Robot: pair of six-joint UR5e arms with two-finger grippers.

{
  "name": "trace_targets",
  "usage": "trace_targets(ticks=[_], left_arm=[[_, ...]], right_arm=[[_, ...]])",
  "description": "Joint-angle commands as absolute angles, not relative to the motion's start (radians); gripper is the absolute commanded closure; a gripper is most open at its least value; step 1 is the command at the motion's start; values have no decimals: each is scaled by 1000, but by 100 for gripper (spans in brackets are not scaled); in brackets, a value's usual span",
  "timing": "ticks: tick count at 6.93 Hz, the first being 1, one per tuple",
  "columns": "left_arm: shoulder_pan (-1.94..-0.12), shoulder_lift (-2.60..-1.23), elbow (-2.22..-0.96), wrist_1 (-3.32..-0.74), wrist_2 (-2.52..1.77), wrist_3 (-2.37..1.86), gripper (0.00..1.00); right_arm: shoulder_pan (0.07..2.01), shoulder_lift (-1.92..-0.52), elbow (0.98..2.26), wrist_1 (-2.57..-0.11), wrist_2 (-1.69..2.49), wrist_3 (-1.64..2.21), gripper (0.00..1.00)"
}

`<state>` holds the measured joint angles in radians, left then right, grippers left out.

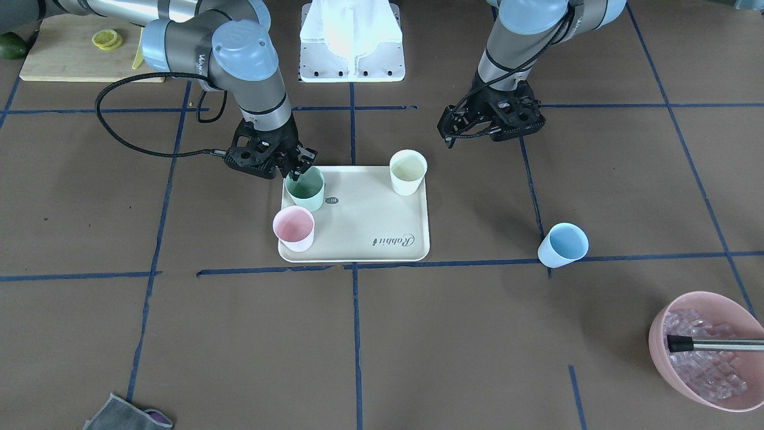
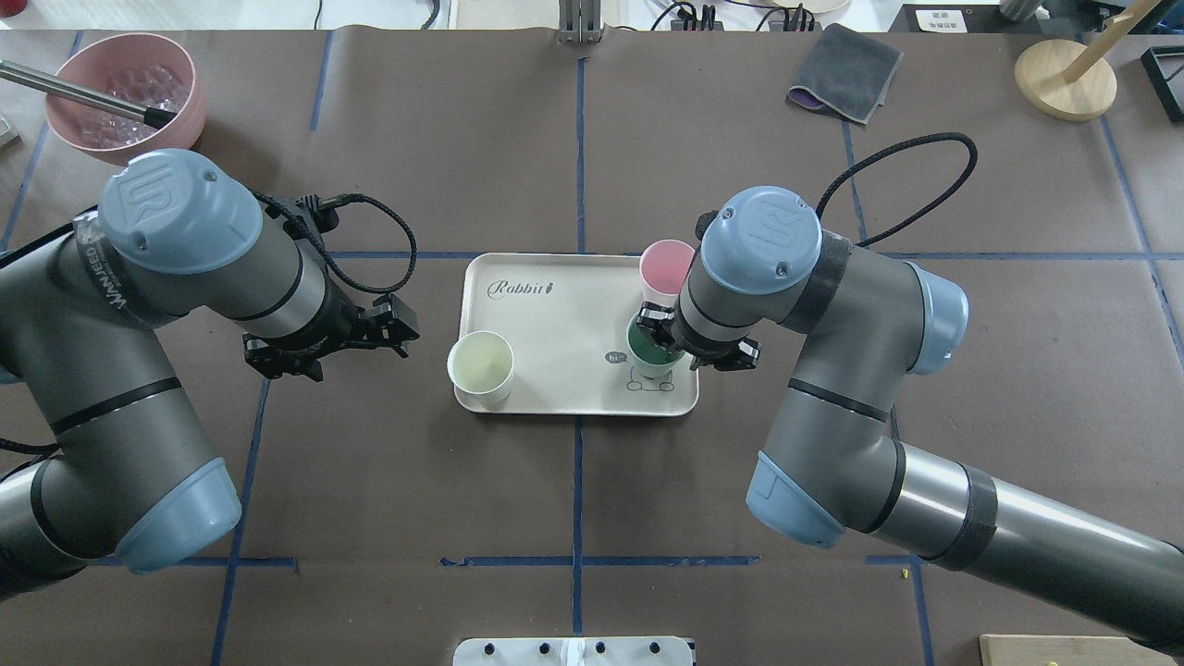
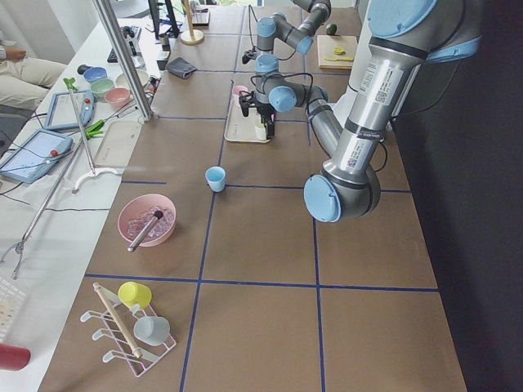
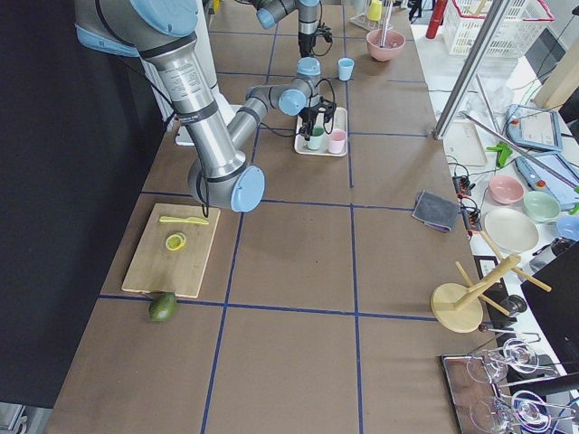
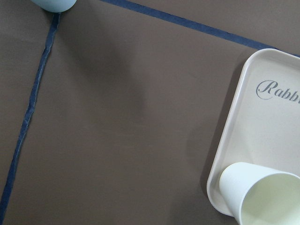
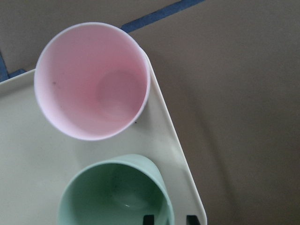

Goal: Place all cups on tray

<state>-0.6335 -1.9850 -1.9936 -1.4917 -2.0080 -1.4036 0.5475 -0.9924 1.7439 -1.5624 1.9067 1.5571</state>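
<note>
So three cups sat on the tray [image 1: 364, 239]: the green cup [image 1: 305, 190], the pink cup [image 1: 293, 229] just beside it, and the cream cup [image 1: 408, 172] at another corner. The blue cup [image 1: 563, 245] stood out on the bench [image 1: 179, 334], well apart from the tray. The right tool [image 1: 301, 167] straddled the green cup's wall, slightly parted and not visibly pinching. The left tool [image 1: 446, 126] hung spread wide, holding nothing.
</note>
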Motion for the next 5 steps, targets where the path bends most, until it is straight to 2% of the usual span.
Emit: trace_targets(ticks=[1, 3, 5], left_arm=[[-634, -1985, -1993, -1493, -2008, -1402, 0], [-664, -1980, -1991, -1485, -2009, -1319, 0], [-771, -1928, -1974, -1491, -2014, -1173, 0]], right_arm=[[599, -997, 1770, -1572, 1934, 1481, 0], [746, -1108, 1842, -1572, 2081, 1247, 0], [897, -1254, 1881, -1572, 2178, 977, 0]])
